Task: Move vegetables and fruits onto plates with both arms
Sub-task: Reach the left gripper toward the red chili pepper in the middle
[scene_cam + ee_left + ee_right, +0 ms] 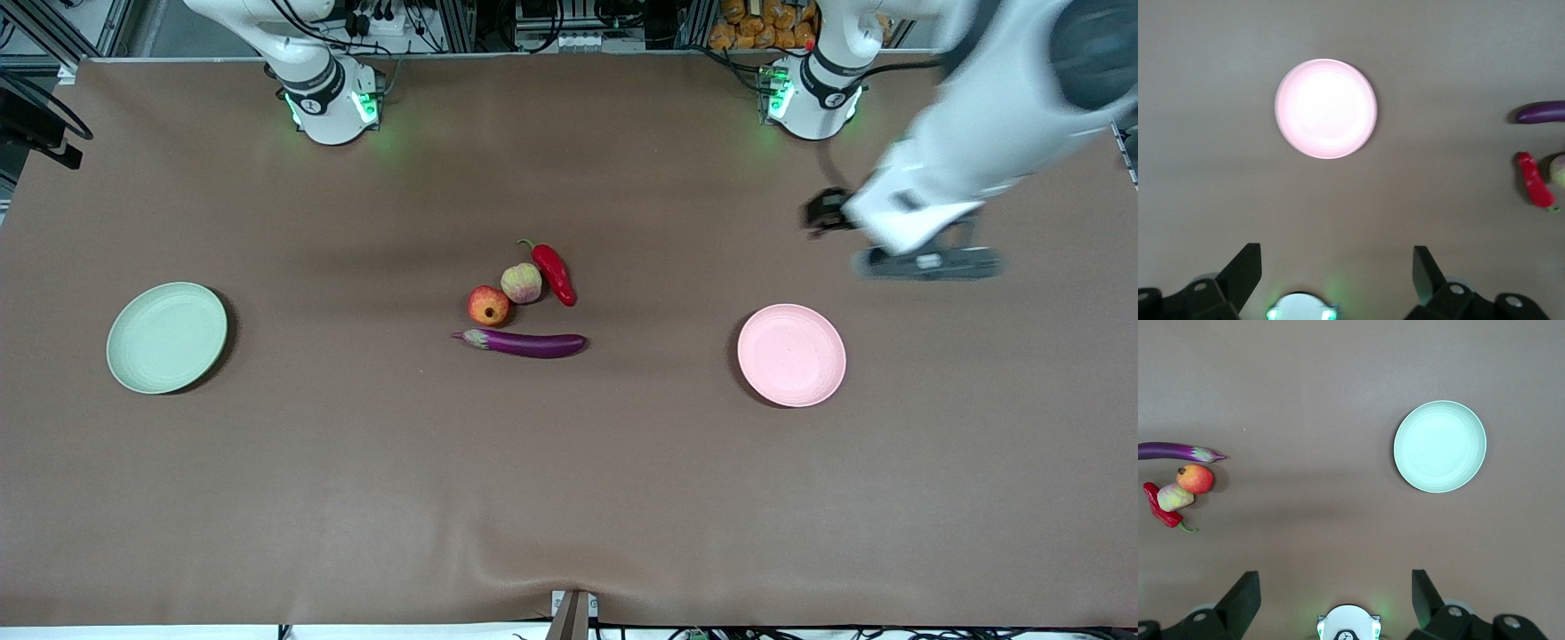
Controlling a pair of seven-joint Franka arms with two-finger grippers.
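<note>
- Both claws stand spread and empty: the left gripper (1337, 272) hangs above the table near the round matte pale pink plate (791, 355), and the right gripper (1335, 597) is high over its own end, by the round matte pale green plate (167, 337).
- Mid-table lie the long glossy purple eggplant (524, 343), shiny red chili pepper (555, 272), red-orange round fruit (488, 305) and yellow-green round fruit (521, 283), clustered together.
- Nothing looks transferred yet; next, each arm likely needs to reach the cluster and descend.

Robotics lab: aluminium frame rails (107, 27), cable bundles (391, 22), brown-covered table (569, 498).
</note>
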